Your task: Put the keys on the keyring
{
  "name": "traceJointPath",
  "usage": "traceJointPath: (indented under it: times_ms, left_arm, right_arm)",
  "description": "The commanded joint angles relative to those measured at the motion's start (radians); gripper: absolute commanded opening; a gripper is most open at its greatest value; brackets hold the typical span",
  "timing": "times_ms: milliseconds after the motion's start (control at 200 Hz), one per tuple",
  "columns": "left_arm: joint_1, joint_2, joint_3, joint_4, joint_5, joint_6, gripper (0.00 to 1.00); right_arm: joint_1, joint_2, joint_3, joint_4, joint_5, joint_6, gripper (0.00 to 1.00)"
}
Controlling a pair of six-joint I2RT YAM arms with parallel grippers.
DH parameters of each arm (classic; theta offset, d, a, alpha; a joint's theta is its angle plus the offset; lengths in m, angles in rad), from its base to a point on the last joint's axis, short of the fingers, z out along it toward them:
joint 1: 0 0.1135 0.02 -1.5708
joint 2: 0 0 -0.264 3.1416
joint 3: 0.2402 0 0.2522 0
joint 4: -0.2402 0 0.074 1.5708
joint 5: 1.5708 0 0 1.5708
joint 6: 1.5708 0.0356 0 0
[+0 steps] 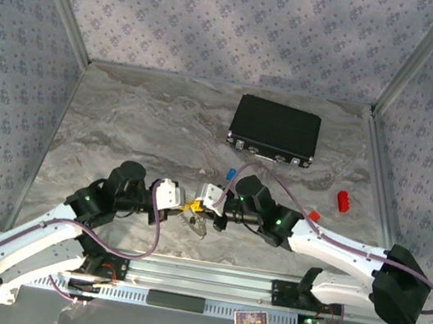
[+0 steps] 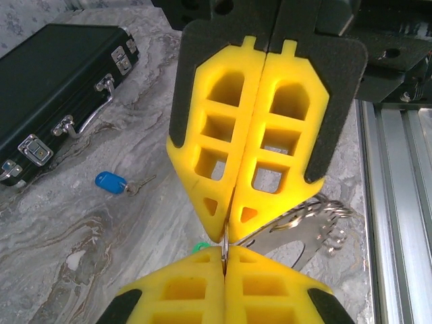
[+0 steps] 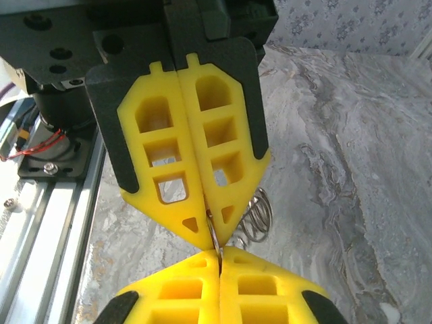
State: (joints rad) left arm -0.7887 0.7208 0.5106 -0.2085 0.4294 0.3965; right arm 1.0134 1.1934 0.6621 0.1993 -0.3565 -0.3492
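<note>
The left claw (image 2: pixel 226 231) and right claw (image 3: pixel 211 236) meet tip to tip near the front middle of the worktop (image 1: pixel 122 130), each with its yellow fingers pressed together and clamped on the keyring (image 3: pixel 259 214). Only a thin sliver of wire shows where it enters each seam, so how deep either grip bites is hidden. In the right wrist view a few coiled loops of the ring peep out behind the finger, the rest covered by foam. The left wrist view shows more of it hanging to the right of the tips, shiny and blurred at its edge. From above the ring is a small grey glint just below the two claws, too small to read. The green key (image 2: pixel 199 246) shows as a green scrap tucked behind the left claw's tip, its blade hidden; whether it hangs on the ring I cannot tell. The blue key (image 2: pixel 111 182) lies flat on the worktop, apart from the claws, between them and the black case (image 2: pixel 54 101), which the left wrist view cuts off at its left edge
</note>
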Motion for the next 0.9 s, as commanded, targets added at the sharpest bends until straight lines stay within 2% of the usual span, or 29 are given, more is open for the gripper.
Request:
traceJointPath:
  times_ms: [0,50,225,305,400,445,540,590,705,800,894]
  left_arm:
    - [-0.009,-0.013,-0.006,0.086,0.021,-0.027,0.0]
    - [-0.01,-0.01,-0.01,0.087,0.014,-0.03,0.0]
    - [-0.011,0.001,-0.024,0.109,-0.001,-0.05,0.11]
    - [-0.012,0.001,-0.025,0.113,0.0,-0.053,0.1]
    - [-0.011,-0.002,-0.024,0.112,-0.001,-0.049,0.0]
    - [-0.011,-0.007,-0.023,0.107,-0.01,-0.047,0.0]
    - [-0.012,-0.032,-0.021,0.094,-0.04,-0.054,0.0]
    - [-0.013,-0.052,-0.023,0.085,-0.061,-0.063,0.0]
    - [-0.012,-0.101,-0.037,0.074,-0.128,-0.093,0.0]
    - [-0.013,-0.13,-0.047,0.069,-0.189,-0.141,0.0]
    - [-0.013,-0.144,-0.046,0.054,-0.264,-0.208,0.0]
  right_arm:
    - [0.013,0.014,0.042,0.022,-0.039,0.011,0.0]
    - [0.012,0.014,0.046,0.024,-0.047,0.015,0.0]
    - [0.014,0.018,0.044,0.046,-0.076,0.035,0.0]
    - [0.014,0.024,0.044,0.056,-0.077,0.042,0.0]
    - [0.014,0.028,0.043,0.059,-0.076,0.047,0.0]
    - [0.014,0.024,0.041,0.055,-0.066,0.047,0.0]
    - [0.006,-0.012,0.024,0.034,-0.016,0.06,0.18]
    - [-0.006,-0.043,0.005,0.03,0.04,0.115,0.24]
    - [-0.056,-0.128,-0.029,-0.038,0.208,0.316,0.26]
    - [-0.071,-0.164,0.003,-0.224,0.371,0.492,0.2]
    - [-0.068,-0.147,0.053,-0.385,0.445,0.694,0.28]
